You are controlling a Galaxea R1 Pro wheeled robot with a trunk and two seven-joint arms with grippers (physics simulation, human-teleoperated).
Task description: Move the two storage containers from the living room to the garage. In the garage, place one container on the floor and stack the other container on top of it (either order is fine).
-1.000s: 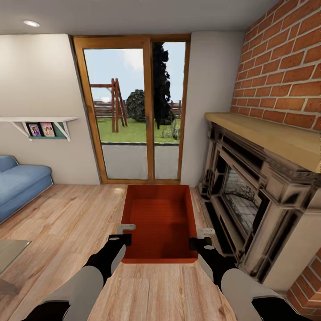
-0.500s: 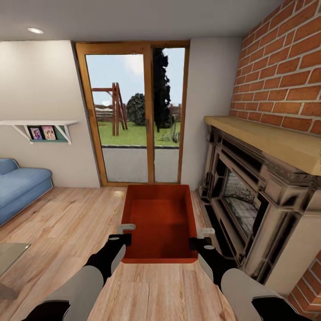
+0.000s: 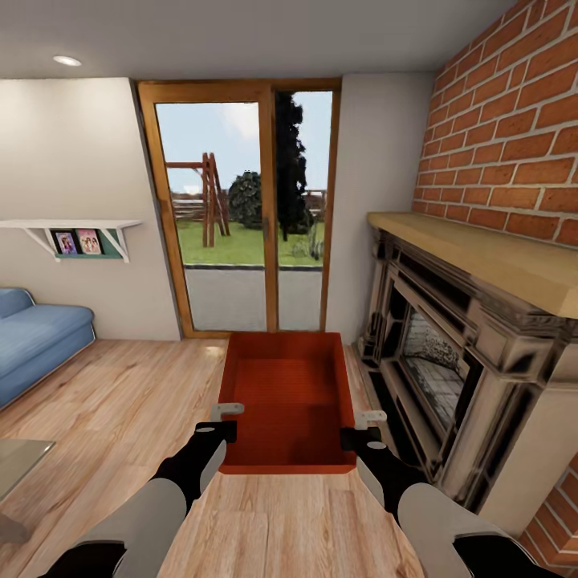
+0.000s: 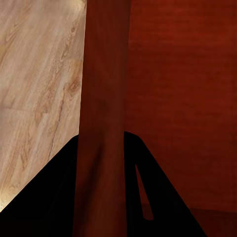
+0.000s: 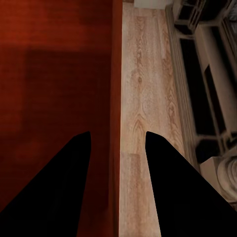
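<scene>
One container (image 3: 289, 401) in hand, lifted just left of the fireplace (image 3: 449, 353); we have a side wall per arm, left gripper (image 3: 221, 421) jaws closed on one and right gripper (image 3: 363, 428) jaws open around the other, keeping it level for carrying.

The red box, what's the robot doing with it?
The robot is holding one orange-red storage container in front of itself with both arms. Its left gripper has the container's left wall between its fingers, and its right gripper straddles the right wall. It stands in the living room, on the wood-plank floor, facing the glass doors with the fireplace beside it.
</scene>
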